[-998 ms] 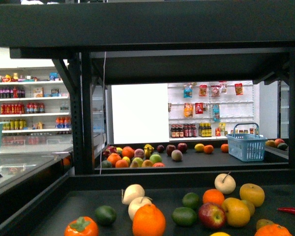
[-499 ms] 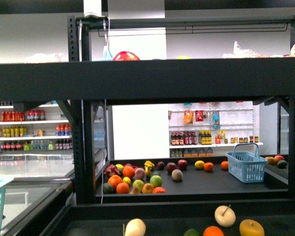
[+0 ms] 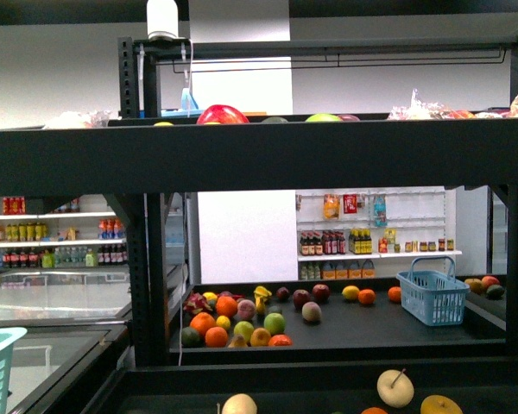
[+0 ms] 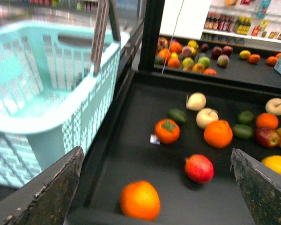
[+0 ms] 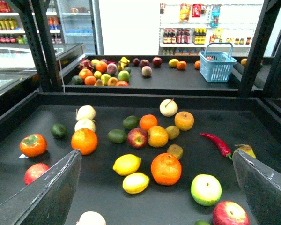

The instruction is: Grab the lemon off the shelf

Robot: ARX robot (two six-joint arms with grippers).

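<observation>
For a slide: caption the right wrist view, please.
Open right hand above black metal shelf; small yellow oval lemon lies amid scattered fruit.

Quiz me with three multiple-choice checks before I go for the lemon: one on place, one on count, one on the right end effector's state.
1. Where does the blue basket stand?
A) on the rear tier, right of the fruit pile
B) on the floor
C) hanging from an upright

2. How many lemons lie on the near tier in the right wrist view?
A) one
B) two
C) five

3. The right end effector is:
A) shut on a lemon
B) shut, empty
C) open, empty

Answers:
1 A: the front view shows it there.
2 B: two plain yellow ovals lie side by side.
3 C: its fingers are spread wide, gripping nothing.
</observation>
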